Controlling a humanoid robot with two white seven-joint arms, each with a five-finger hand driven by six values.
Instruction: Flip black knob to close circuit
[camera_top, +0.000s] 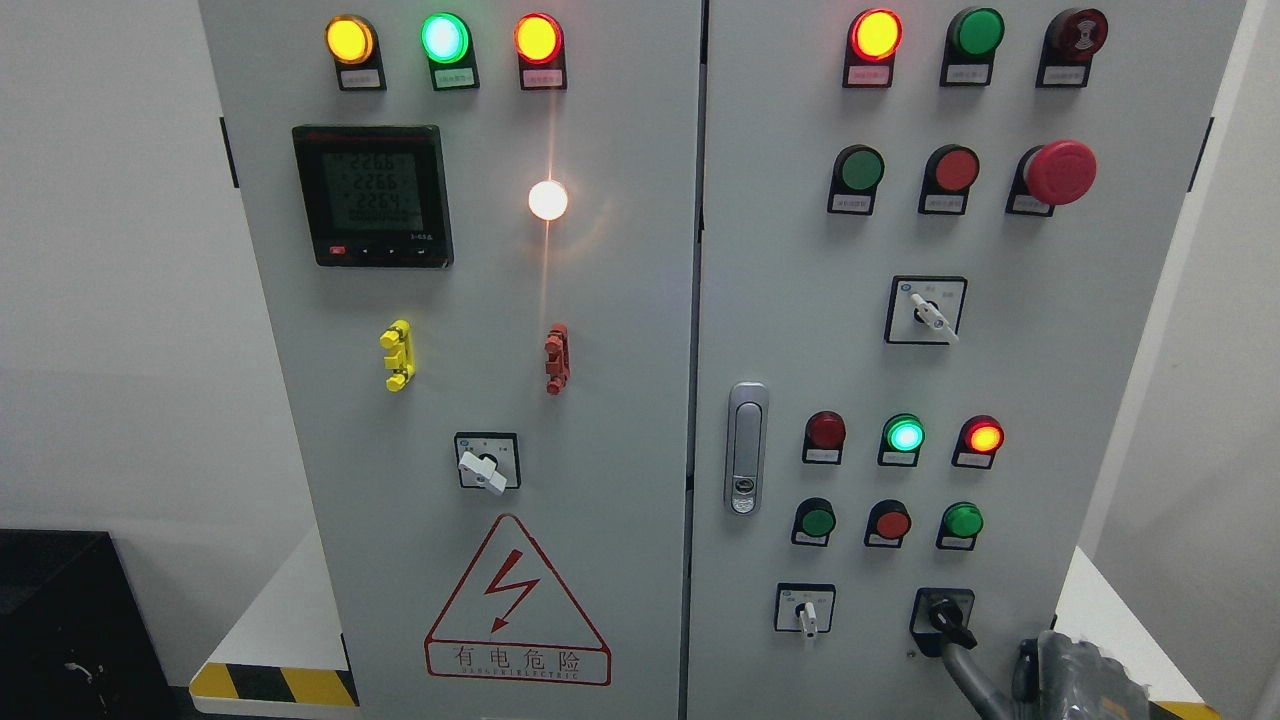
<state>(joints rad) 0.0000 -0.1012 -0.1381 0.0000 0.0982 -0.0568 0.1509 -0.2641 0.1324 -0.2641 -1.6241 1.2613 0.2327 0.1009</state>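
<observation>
1. Head view faces a grey electrical cabinet (600, 300) with two doors.
2. Far left of the fingers, the left door carries a digital meter (372, 195), a yellow handle (398, 355), a red handle (557, 358), a white-levered selector switch (487, 462) and a red lightning warning triangle (517, 605).
3. Closer to the fingers, on the right door, a silver door latch (746, 447) sits up and to their left.
4. A second white selector switch (805, 608) lies just left of them.
5. The black knob (945, 615) sits at the right door's lower right, its lever pointing down-right.
6. The right hand (1070, 675) enters at the bottom right; one grey finger (962, 672) reaches up to the knob's lower edge, and whether the fingers are apart or closed cannot be told.
</observation>
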